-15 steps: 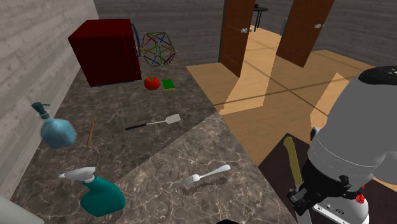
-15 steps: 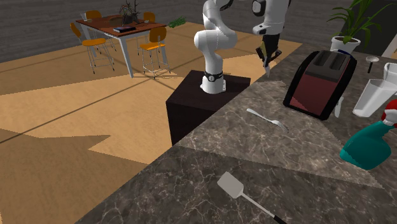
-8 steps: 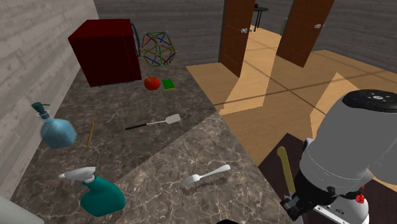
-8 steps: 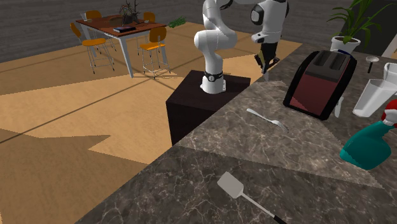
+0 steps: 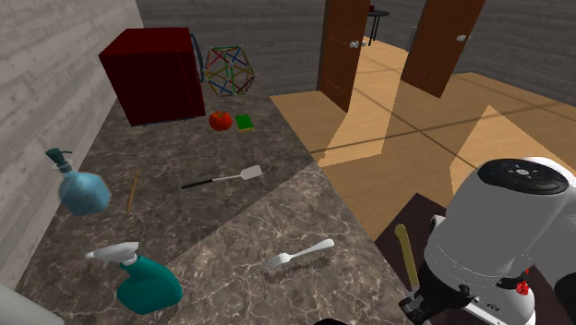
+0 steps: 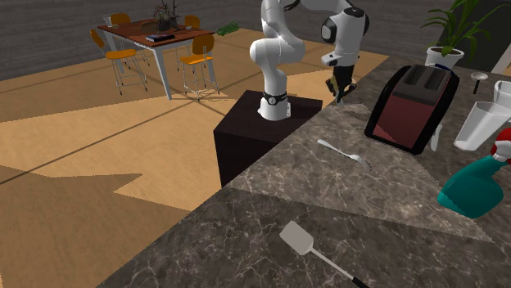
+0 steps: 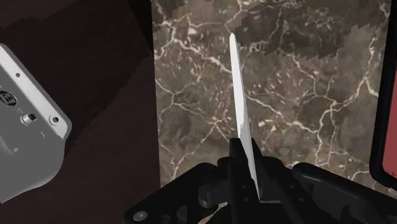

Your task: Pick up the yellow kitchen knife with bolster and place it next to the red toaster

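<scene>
We see a kitchen knife (image 7: 238, 89) clasped in the black end effector (image 7: 247, 167), whose two fingers are closed narrowly on the knife near where blade meets handle. In the wrist view the pale blade runs straight away from the fingers, over the brown marble tabletop (image 7: 305, 127), close to the edge where the marble meets the dark stand (image 7: 108, 83). In the shoulder view the knife looks yellow and stands nearly upright beside the white arm. We cannot tell whether its tip touches the marble.

In the second exterior view the end effector hangs near the dark red toaster (image 6: 409, 106), on that view's left of it and apart from it. A silver fork (image 6: 344, 153) lies on the tabletop in front of the toaster. A spatula (image 6: 307, 245) lies well apart from it, nearer that camera. A teal spray bottle (image 6: 473, 190) stands at that view's right.

In the shoulder view, a blue bottle (image 5: 81, 189) stands by the grey wall. At the tabletop's far end we see a dark red box (image 5: 152, 74).
</scene>
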### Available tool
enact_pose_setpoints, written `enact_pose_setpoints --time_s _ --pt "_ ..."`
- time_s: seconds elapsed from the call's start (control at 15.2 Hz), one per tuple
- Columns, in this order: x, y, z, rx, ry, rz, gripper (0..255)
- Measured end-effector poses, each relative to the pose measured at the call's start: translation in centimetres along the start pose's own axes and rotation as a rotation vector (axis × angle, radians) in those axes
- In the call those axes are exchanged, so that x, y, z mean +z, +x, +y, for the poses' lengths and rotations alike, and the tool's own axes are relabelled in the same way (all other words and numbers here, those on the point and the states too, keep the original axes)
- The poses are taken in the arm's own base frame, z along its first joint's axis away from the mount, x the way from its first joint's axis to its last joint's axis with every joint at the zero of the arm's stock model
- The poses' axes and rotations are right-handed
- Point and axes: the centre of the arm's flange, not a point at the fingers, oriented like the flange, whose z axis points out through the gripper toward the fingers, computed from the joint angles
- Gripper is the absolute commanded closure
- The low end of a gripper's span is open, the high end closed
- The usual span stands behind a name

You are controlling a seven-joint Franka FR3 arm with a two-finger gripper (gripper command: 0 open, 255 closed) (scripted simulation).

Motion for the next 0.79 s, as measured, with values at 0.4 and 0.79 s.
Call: enact_pose_setpoints --time_s 0.4,0.79 --pt "3.3 0.4 0.0 0.0 -0.002 -0.001 255" --pt "6.2 0.6 0.2 -0.001 -0.003 -0.002 255"
